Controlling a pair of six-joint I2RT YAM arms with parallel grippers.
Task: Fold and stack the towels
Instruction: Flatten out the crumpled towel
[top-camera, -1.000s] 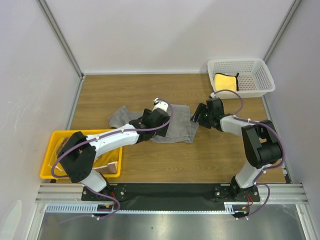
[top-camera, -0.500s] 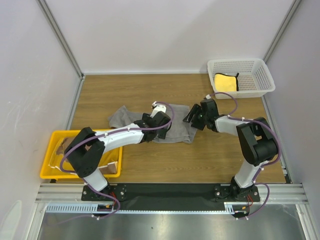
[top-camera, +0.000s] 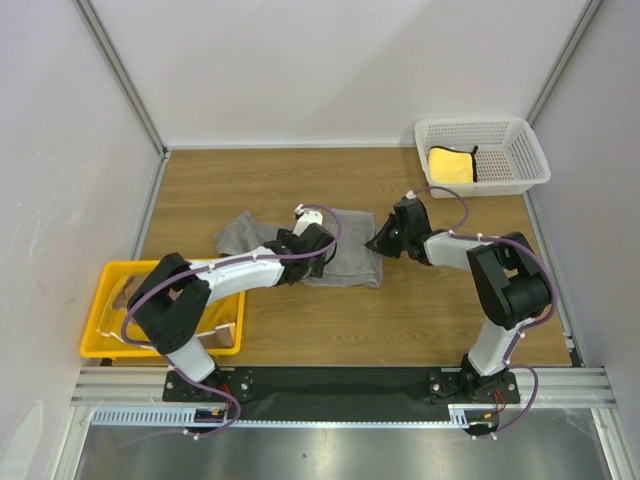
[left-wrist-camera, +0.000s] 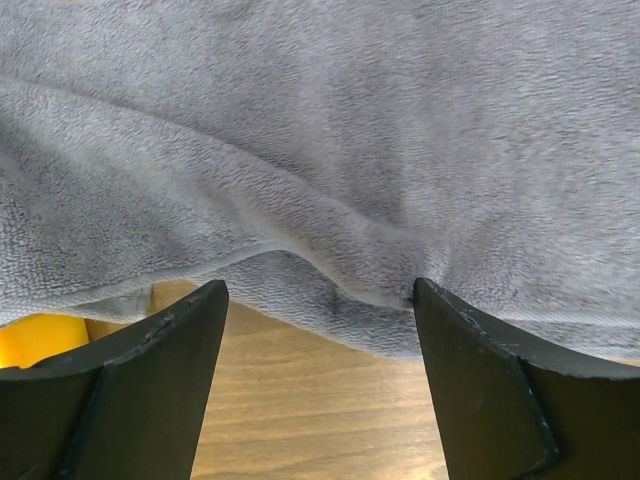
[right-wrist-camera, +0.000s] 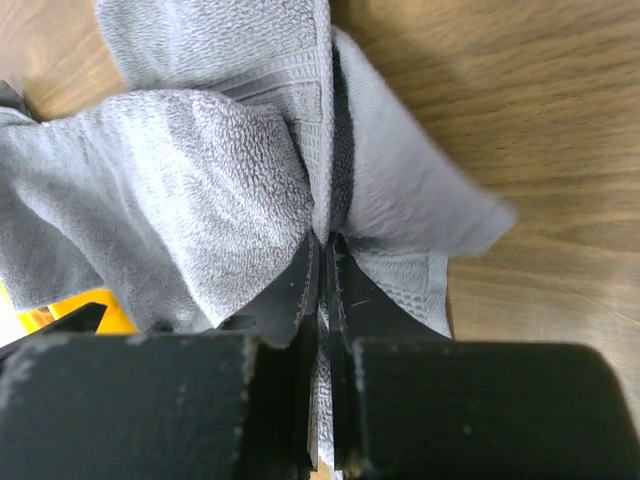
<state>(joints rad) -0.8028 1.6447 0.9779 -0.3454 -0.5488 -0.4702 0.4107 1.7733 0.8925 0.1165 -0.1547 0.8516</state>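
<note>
A crumpled grey towel (top-camera: 247, 231) lies on the wooden table, middle left. My left gripper (top-camera: 322, 250) rests low over its middle, open. In the left wrist view the left gripper (left-wrist-camera: 320, 290) has its jaws wide apart at the near hem of the grey towel (left-wrist-camera: 320, 150), with bare wood between them. My right gripper (top-camera: 383, 241) is at the towel's right edge. The right wrist view has the right gripper (right-wrist-camera: 325, 238) shut on a pinched fold of the grey towel (right-wrist-camera: 200, 170). A black-edged yellow towel (top-camera: 452, 164) sits folded in the basket.
The white mesh basket (top-camera: 522, 150) stands at the back right corner. A yellow plastic tray (top-camera: 108, 345) sits at the near left, with brown and white blocks in its right end. Metal frame rails border the table.
My right gripper slid left onto the grey towel's right edge and shut on it. The left gripper drew back slightly left over the towel and stayed open.
</note>
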